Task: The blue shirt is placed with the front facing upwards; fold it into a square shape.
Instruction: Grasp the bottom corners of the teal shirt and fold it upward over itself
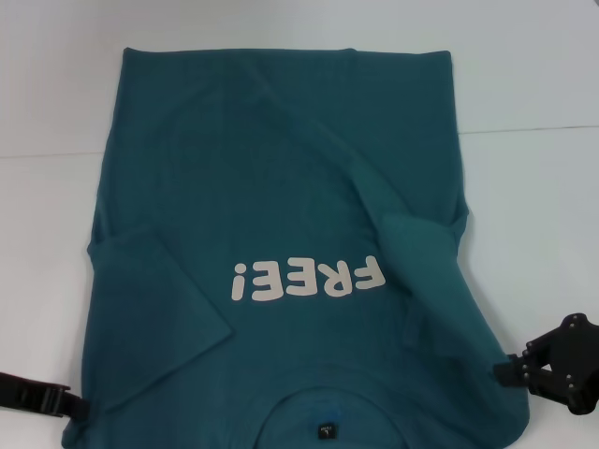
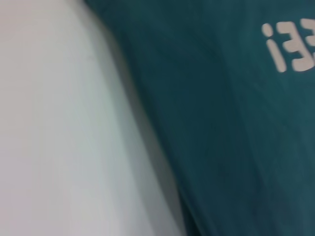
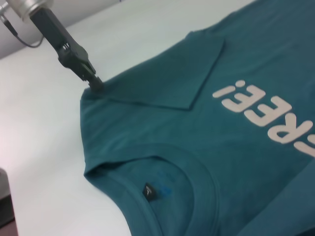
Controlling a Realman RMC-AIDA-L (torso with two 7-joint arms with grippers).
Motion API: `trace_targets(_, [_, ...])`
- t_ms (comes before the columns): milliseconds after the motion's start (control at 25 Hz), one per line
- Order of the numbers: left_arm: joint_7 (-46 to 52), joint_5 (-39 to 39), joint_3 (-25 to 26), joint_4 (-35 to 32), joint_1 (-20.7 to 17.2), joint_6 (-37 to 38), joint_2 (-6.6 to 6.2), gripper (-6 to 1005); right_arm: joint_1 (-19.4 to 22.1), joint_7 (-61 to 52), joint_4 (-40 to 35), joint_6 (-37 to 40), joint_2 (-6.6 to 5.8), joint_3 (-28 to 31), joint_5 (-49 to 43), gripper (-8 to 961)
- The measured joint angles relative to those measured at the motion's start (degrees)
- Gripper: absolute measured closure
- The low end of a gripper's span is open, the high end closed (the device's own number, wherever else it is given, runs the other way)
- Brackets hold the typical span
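The left gripper (image 1: 73, 404) at eight o'clock pinches the shirt (image 1: 281, 187) at its shoulder corner, apparently to lift that edge for a fold; the jaws look closed on cloth. The shirt lies front-up on the table (image 1: 524, 84), sleeves tucked inward, long axis twelve-to-six, collar at six. The right gripper (image 1: 505, 371) at four o'clock touches the other shoulder; its grip I cannot tell

The shirt (image 2: 226, 137) fills the frame from 12 round to 5 o'clock, its edge running diagonally from about 11 to 6. White lettering (image 2: 290, 46), cut off by the frame, sits at 2 o'clock. Bare white table (image 2: 64, 128) takes up the 9 o'clock side.
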State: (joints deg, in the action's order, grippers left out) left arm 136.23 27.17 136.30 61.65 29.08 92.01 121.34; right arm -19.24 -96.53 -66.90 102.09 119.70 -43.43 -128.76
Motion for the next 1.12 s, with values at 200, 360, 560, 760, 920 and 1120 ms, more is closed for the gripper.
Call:
trace_targets(200, [-1.4, 1.4, 1.0, -0.2, -0.3, 1.2, 0.02, 981, 0.1, 2.7, 4.0, 0.7, -0.09, 1.8, 2.3, 938])
trace_targets(360, [-2.7, 1.9, 1.6, -0.3, -1.2, 1.8, 0.19, 981, 0.7, 3.9, 5.6, 0.9, 0.04, 1.8, 2.3, 938])
trace_targets(560, [-5.4, 2.4, 3.9, -1.2, -2.3, 2.2, 0.22, 980, 1.7, 5.6, 7.4, 1.0, 0.14, 2.3, 2.7, 938])
trace_targets(760, [-8.7, 3.8, 6.8, -2.6, -2.8, 3.3, -0.01, 980, 3.3, 7.7, 8.2, 1.0, 0.19, 4.1, 3.1, 938])
trace_targets(920, [-10.1, 4.2, 7.3, -3.9, -2.9, 3.4, -0.21, 980, 4.1, 9.0, 9.0, 1.2, -0.16, 6.3, 3.1, 938])
trace_targets(1120, [-10.5, 5.4, 7.3, -4.6, -2.3, 3.5, -0.25, 979, 3.9, 9.2, 9.0, 1.6, -1.23, 8.0, 2.7, 938])
